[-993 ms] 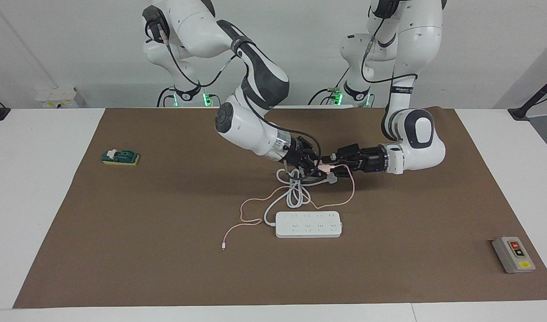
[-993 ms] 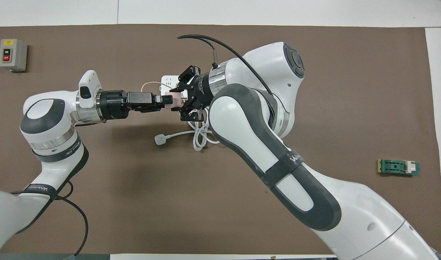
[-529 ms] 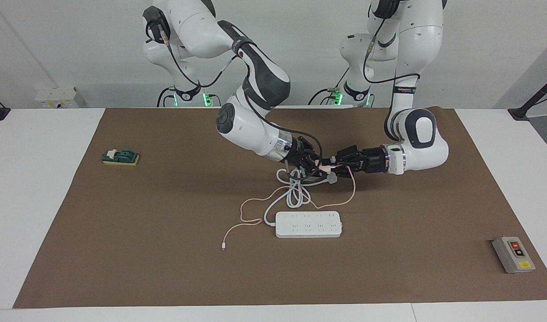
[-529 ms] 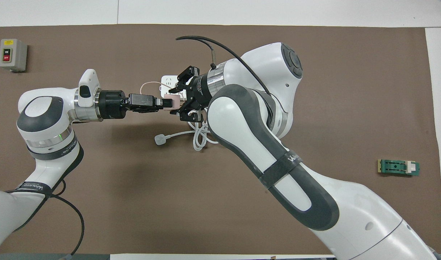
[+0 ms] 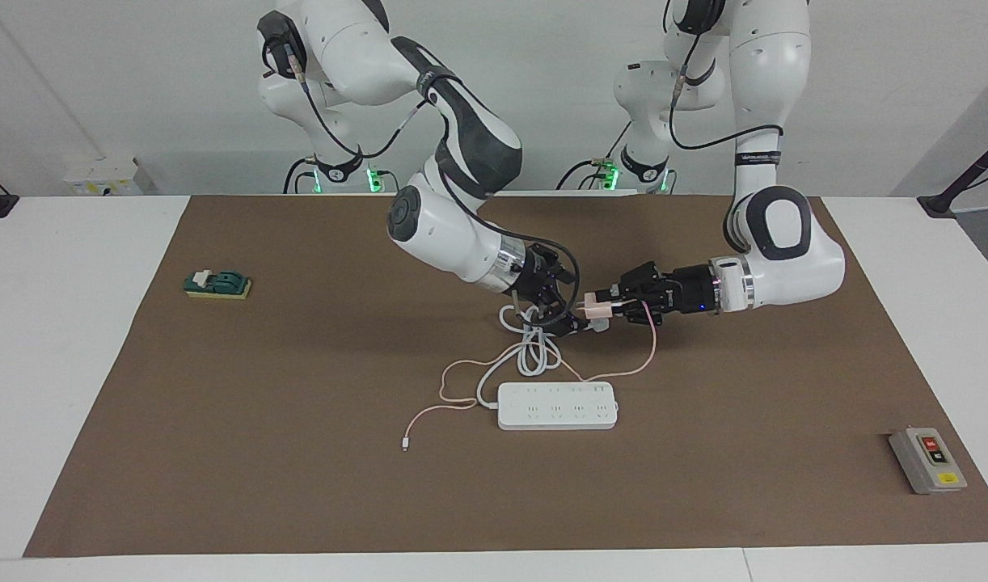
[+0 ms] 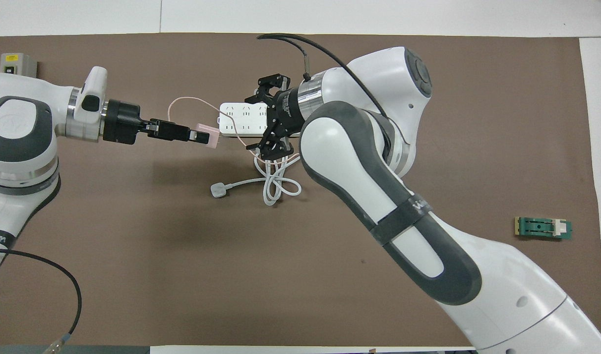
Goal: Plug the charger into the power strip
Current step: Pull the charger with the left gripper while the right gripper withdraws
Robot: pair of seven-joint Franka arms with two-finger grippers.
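The pale pink charger is held in my left gripper, which is shut on it in the air to one side of the white cord coil. It also shows in the overhead view at the tip of the left gripper. Its thin pink cable hangs down and runs over the mat to a small white connector. The white power strip lies flat on the mat, partly covered in the overhead view. My right gripper is open and empty beside the charger, apart from it.
The strip's thick white cord lies coiled on the mat and ends in a white three-pin plug. A grey button box sits toward the left arm's end. A green block sits toward the right arm's end.
My left gripper has drawn the charger away from the right gripper, toward the left arm's end. The right gripper no longer touches the charger. The pink cable has shifted along.
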